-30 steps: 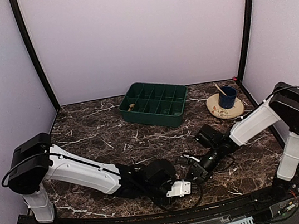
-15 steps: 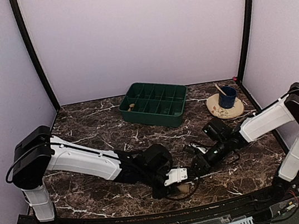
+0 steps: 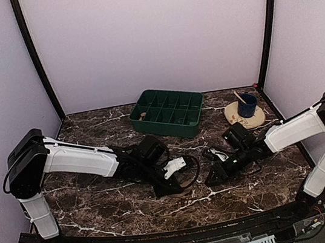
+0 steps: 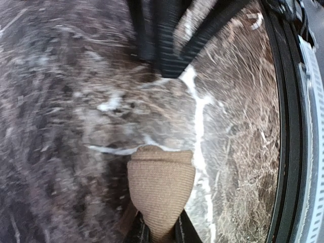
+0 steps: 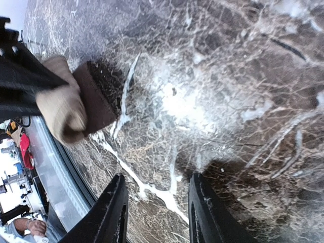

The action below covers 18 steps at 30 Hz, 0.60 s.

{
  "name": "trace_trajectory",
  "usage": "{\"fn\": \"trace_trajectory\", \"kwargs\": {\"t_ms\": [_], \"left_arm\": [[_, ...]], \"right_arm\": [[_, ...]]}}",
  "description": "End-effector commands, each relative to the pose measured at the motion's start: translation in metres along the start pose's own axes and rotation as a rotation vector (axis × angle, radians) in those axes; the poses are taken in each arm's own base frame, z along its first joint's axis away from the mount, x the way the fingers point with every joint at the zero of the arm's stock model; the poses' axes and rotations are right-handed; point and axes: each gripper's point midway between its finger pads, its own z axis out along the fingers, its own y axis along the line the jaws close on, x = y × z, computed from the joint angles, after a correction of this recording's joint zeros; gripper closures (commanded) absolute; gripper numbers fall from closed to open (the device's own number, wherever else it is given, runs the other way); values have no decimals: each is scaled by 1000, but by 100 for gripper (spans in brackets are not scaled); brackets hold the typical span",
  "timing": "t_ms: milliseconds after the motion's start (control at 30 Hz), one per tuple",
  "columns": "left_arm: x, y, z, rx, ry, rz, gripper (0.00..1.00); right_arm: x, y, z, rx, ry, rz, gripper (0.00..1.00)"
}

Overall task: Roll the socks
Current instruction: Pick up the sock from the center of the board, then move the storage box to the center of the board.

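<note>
My left gripper (image 4: 161,232) is shut on the socks. The plain tan sock (image 4: 161,179) bulges out beyond the fingertips, above the marble table. In the right wrist view the tan sock (image 5: 61,109) shows with a dark brown sock part (image 5: 98,96) against it, both held by the left gripper's black fingers (image 5: 20,81). I cannot make out an argyle pattern. My right gripper (image 5: 158,178) is open and empty, a short way to the right of the bundle. In the top view the left gripper (image 3: 167,186) hides the socks and the right gripper (image 3: 212,176) faces it.
A green compartment tray (image 3: 167,113) stands at the back centre. A tan plate (image 3: 239,120) with a blue cup (image 3: 247,104) is at the back right. The table's black front edge (image 4: 288,152) runs close to the socks.
My left arm has swung back and to the left, away from the front edge, with the socks in it. My right gripper has moved slightly back.
</note>
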Motion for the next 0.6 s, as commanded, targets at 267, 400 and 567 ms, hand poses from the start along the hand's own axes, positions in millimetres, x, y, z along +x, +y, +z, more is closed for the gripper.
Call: {"fn": "trace_trajectory", "kwargs": {"t_ms": [267,400,567], "left_arm": [[-75,93,-111,-184,-314,-308,100],[-90,127,-139,-284,-357,-334,100],[-101,170,-165,-413,-389,-375,100]], "right_arm": [[-43,-10,-22,152,-179,-30,63],[-64,-15,-32,233,-235,-40,63],[-106,-22,-52,378,-334,-65,63]]}}
